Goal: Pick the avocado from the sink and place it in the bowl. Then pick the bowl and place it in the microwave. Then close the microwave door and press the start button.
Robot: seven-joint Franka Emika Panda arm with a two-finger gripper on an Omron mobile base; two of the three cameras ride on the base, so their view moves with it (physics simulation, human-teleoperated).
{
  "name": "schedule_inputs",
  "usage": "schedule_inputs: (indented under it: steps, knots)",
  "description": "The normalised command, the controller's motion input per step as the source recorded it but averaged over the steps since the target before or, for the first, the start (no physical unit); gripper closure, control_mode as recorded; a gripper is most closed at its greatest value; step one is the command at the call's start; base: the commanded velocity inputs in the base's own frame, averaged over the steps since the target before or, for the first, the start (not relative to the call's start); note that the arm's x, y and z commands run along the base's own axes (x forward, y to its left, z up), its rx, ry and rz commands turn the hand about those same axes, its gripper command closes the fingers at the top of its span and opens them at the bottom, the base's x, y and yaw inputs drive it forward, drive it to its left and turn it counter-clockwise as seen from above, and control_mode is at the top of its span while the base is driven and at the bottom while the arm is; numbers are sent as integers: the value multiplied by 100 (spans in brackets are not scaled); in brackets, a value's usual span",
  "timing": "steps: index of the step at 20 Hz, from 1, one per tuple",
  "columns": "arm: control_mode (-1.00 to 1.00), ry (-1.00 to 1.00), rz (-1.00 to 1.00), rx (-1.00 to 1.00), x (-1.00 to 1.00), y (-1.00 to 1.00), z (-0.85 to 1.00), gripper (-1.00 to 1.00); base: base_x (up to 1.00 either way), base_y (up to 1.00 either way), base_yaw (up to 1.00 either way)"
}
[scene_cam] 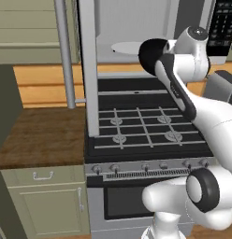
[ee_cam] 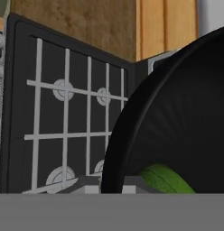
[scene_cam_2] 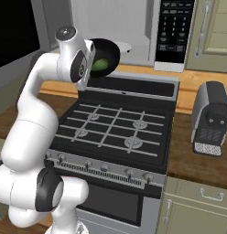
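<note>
Gripper (scene_cam_2: 90, 57) pinching the rim of the bowl (scene_cam_2: 107, 54), avocado (scene_cam_2: 100, 64) riding inside; the microwave (scene_cam_2: 133, 27) cavity gapes just beyond and slightly above, stove (scene_cam_2: 115, 128) below.

Arm (scene_cam_2: 37, 109) raised and bent forward at elbow height; tool (ee_cam: 109, 187) clamped tight, fingers pinching a rim between them.

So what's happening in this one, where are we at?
The white arm is carrying the glossy black bowl, with the green avocado inside it, above the black-and-steel stove toward the open white microwave. Its jaws are closed on the bowl's rim. The bowl is not yet on the white turntable plate.
</note>
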Motion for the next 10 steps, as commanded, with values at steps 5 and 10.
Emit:
schedule_inputs:
  steps: [5, 10]
  knots:
    - [-100, 2, 0, 0, 26, 0, 0, 100, 0, 0, 0]
    - [-100, 5, -4, -3, 62, 19, 2, 100, 0, 0, 0]
